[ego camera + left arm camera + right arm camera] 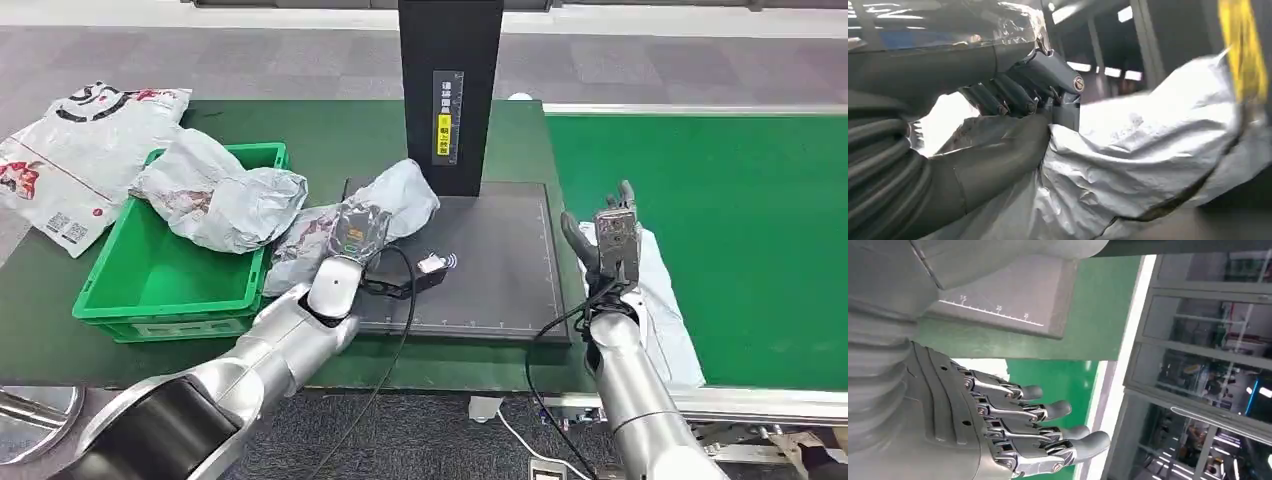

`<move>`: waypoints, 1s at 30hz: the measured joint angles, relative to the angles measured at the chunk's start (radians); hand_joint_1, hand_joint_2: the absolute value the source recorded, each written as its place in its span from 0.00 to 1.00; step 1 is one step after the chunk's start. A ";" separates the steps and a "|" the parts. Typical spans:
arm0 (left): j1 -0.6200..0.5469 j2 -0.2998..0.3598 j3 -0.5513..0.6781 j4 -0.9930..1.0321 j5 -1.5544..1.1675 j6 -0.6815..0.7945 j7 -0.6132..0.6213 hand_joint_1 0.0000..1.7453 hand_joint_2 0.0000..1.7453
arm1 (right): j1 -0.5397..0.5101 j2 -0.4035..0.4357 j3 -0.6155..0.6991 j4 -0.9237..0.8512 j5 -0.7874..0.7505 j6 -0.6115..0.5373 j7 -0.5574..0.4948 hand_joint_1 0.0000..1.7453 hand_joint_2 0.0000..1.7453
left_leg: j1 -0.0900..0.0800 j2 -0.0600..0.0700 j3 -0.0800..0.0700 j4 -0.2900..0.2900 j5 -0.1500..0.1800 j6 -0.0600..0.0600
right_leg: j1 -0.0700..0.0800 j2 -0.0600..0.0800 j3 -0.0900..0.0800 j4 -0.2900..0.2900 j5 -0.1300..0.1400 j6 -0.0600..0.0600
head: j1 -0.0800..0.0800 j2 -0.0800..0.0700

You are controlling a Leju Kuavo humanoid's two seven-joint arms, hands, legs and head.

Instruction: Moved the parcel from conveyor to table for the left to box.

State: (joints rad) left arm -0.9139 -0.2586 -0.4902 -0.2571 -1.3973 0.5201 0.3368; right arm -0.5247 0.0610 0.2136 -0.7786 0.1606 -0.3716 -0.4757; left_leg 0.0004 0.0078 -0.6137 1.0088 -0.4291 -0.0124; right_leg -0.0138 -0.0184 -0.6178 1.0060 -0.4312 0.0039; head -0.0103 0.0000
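2 hands work at the table edge. Nearest, the right hand (613,240) hovers above a pale flat parcel (668,320) on the green conveyor (760,220), fingers spread and holding nothing. The left hand (355,235) grips the grey parcel (400,200), thumb and fingers pinched into its crumpled film; that parcel lies partly on the dark scale mat (490,270), beside the black post (450,90). It looks light, soft and slippery, likely to sag and slide, so a bunched fold near its middle seems the safest hold. Farther left, the green box (150,290) has 1 more crumpled bag (215,195) draped over its rim, with printed bags (80,150) beyond.
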 measured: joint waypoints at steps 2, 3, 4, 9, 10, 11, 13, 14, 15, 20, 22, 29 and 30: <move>-0.036 0.005 0.000 -0.015 0.021 0.109 -0.057 1.00 1.00 | -0.007 0.002 0.000 0.006 -0.001 -0.001 -0.003 0.00 1.00 | 0.000 -0.001 -0.001 0.000 0.000 0.000 | 0.000 -0.001 0.000 0.000 0.000 0.000 | 0.000 0.000; -0.053 0.006 0.002 -0.026 0.026 0.139 -0.073 1.00 1.00 | -0.010 0.002 0.000 0.011 -0.003 0.002 -0.005 0.00 1.00 | 0.000 -0.001 -0.001 0.000 0.000 0.000 | 0.000 -0.001 0.000 0.000 0.000 0.000 | 0.000 0.000; -0.072 0.008 0.003 -0.042 0.024 0.159 -0.082 1.00 1.00 | -0.015 0.003 0.000 0.017 -0.003 0.003 -0.007 0.00 1.00 | 0.000 -0.001 -0.001 0.000 0.000 0.000 | 0.000 -0.001 0.000 0.000 0.000 0.000 | 0.000 0.000; -0.144 0.021 0.016 -0.123 -0.008 0.176 -0.094 1.00 1.00 | -0.063 0.004 0.000 0.062 -0.024 0.015 -0.007 0.00 1.00 | 0.000 0.000 -0.001 0.000 0.000 0.000 | 0.000 0.000 0.000 0.000 0.000 0.000 | 0.000 0.000; -0.154 0.024 0.023 -0.132 -0.011 0.176 -0.097 1.00 1.00 | -0.070 0.004 0.000 0.071 -0.029 0.017 -0.009 0.00 1.00 | 0.000 0.000 -0.001 0.000 0.000 0.000 | 0.000 0.000 0.000 0.000 0.000 0.000 | 0.000 0.000; -0.160 0.027 0.033 -0.143 -0.012 0.176 -0.097 1.00 1.00 | -0.076 0.004 0.000 0.078 -0.034 0.018 -0.013 0.00 1.00 | 0.000 0.000 -0.001 0.000 0.000 0.000 | 0.000 0.000 0.000 0.000 0.000 0.000 | 0.000 0.000; -0.161 0.035 0.048 -0.161 -0.023 0.176 -0.095 1.00 1.00 | -0.080 0.004 0.000 0.089 -0.041 0.014 -0.019 0.00 1.00 | 0.000 0.000 -0.001 0.000 0.000 0.000 | 0.000 0.000 0.000 0.000 0.000 0.000 | 0.000 0.000; -0.161 0.037 0.053 -0.165 -0.029 0.176 -0.092 1.00 1.00 | -0.080 0.004 0.000 0.090 -0.041 0.013 -0.019 0.00 1.00 | 0.000 0.000 -0.001 0.000 0.000 0.000 | 0.000 0.000 0.000 0.000 0.000 0.000 | 0.000 0.000; -0.161 0.040 0.060 -0.167 -0.038 0.176 -0.084 1.00 1.00 | -0.079 0.004 0.000 0.090 -0.038 0.009 -0.016 0.00 1.00 | 0.000 0.000 -0.001 0.000 0.000 0.000 | 0.000 0.000 -0.001 0.000 0.000 0.000 | 0.000 0.000; -0.157 0.046 0.078 -0.173 -0.061 0.176 -0.073 1.00 1.00 | -0.063 0.004 0.000 0.075 -0.021 -0.002 0.020 0.00 1.00 | 0.001 0.000 -0.001 0.000 0.000 0.000 | 0.000 0.000 -0.001 0.000 0.000 0.000 | 0.000 0.000; -0.157 0.046 0.081 -0.173 -0.066 0.176 -0.072 1.00 1.00 | -0.058 0.004 0.000 0.067 -0.019 -0.002 0.026 0.00 1.00 | 0.001 0.000 -0.001 0.000 0.000 0.000 | 0.000 0.000 -0.001 0.000 0.000 0.000 | 0.000 0.000; -0.156 0.046 0.081 -0.173 -0.076 0.176 -0.059 1.00 1.00 | -0.054 0.004 0.000 0.058 -0.017 0.000 0.037 0.00 1.00 | 0.000 0.000 -0.001 0.000 0.000 0.000 | 0.000 0.000 -0.001 0.000 0.000 0.000 | 0.000 0.000; -0.156 0.046 0.081 -0.173 -0.076 0.176 -0.059 1.00 1.00 | -0.053 0.004 0.000 0.057 -0.017 0.000 0.037 0.00 1.00 | 0.000 0.000 -0.001 0.000 0.000 0.000 | 0.000 0.000 -0.001 0.000 0.000 0.000 | 0.000 0.000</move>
State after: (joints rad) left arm -1.0703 -0.2125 -0.4093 -0.4299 -1.4733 0.6962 0.2781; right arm -0.5779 0.0649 0.2136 -0.7218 0.1434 -0.3716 -0.4383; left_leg 0.0008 0.0076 -0.6149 1.0090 -0.4287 -0.0121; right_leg -0.0140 -0.0185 -0.6189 1.0065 -0.4310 0.0040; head -0.0103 0.0000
